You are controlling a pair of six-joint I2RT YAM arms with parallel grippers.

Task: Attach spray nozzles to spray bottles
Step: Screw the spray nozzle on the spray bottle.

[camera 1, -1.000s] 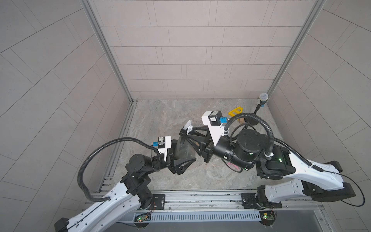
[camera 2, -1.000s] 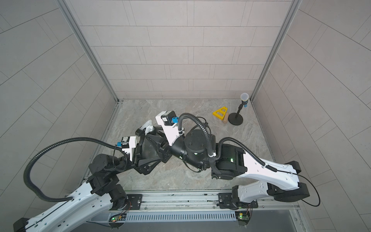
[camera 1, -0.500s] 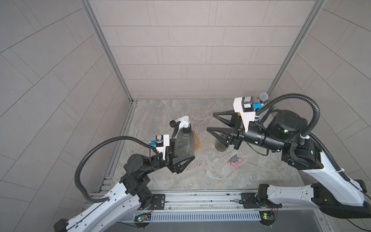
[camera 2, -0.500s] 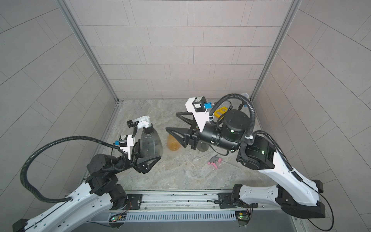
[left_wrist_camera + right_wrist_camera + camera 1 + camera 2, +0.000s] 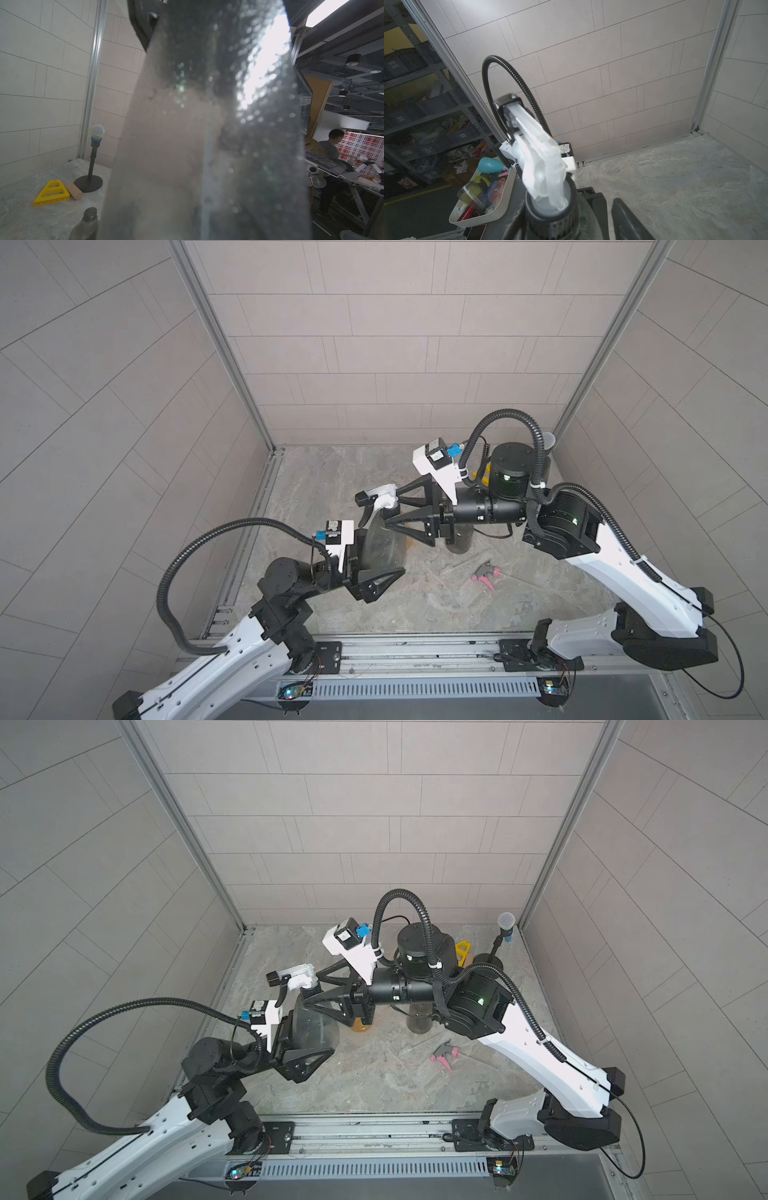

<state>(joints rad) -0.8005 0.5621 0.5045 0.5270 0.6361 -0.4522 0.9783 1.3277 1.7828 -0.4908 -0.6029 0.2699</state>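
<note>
My left gripper point(image 5: 384, 553) is shut on the belly of a smoky grey spray bottle point(image 5: 384, 545) point(image 5: 311, 1027) and holds it upright above the floor. The bottle fills the left wrist view point(image 5: 207, 124). On its neck sits a white-and-black spray nozzle point(image 5: 376, 499) point(image 5: 293, 977) point(image 5: 537, 158) with a black collar point(image 5: 550, 218). My right gripper point(image 5: 392, 507) point(image 5: 311, 989) point(image 5: 569, 224) is open. Its fingers straddle that collar, and one finger point(image 5: 625, 218) stands clear of it. A grey-and-pink spray nozzle point(image 5: 484, 572) point(image 5: 444, 1054) lies on the floor.
An amber bottle point(image 5: 360, 1027) and a second grey bottle point(image 5: 459, 541) point(image 5: 87, 224) with a bare neck stand under my right arm. At the back right are a microphone stand point(image 5: 505, 923), a yellow triangle point(image 5: 52, 193) and a wooden cylinder point(image 5: 73, 191).
My right gripper drew back to the right and opened half a second ago. It has now come back to the bottle's collar. The left gripper has kept its hold on the bottle.
</note>
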